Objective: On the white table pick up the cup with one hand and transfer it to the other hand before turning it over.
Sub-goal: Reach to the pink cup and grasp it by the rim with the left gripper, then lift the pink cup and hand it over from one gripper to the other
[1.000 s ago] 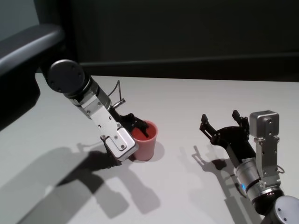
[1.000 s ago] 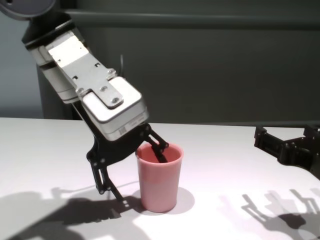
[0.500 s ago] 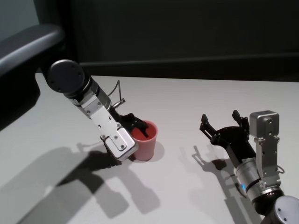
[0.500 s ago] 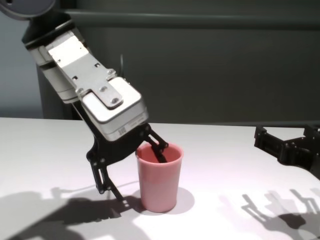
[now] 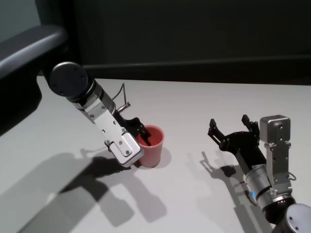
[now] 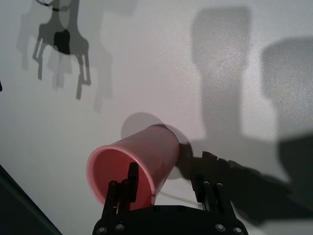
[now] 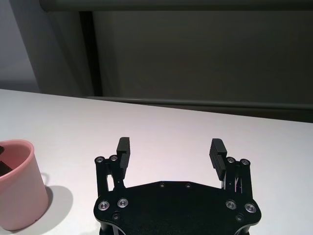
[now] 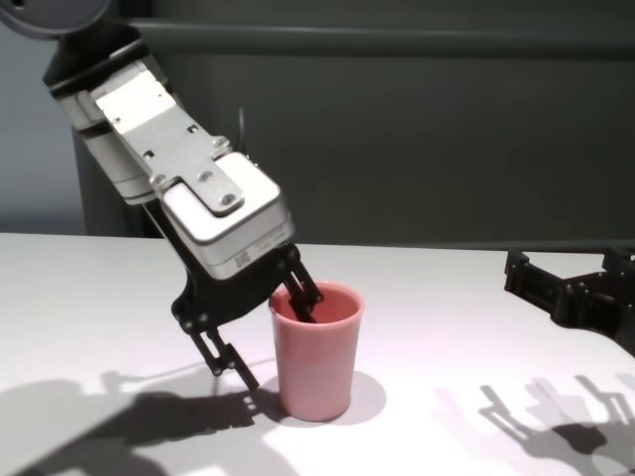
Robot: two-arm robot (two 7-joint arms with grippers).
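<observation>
The salmon-pink cup [image 5: 152, 149] stands upright on the white table [image 5: 194, 102], left of centre. My left gripper [image 5: 135, 151] straddles the cup's near-left wall: one finger reaches down inside the cup [image 8: 319, 365], the other hangs outside beside the wall. In the left wrist view a small gap shows between the outer finger [image 6: 204, 169] and the cup [image 6: 146, 147], so the gripper is open but narrowed. My right gripper [image 5: 229, 122] hovers open and empty to the right, fingers pointing away from me, well apart from the cup [image 7: 14, 193].
Dark walls and a ledge run behind the table's far edge. The dark curved shape at the far left is part of my left arm. Arm shadows fall on the tabletop in front of the cup.
The left gripper's fingers have drawn closer together around the cup's wall. The cup and the right arm have stayed put.
</observation>
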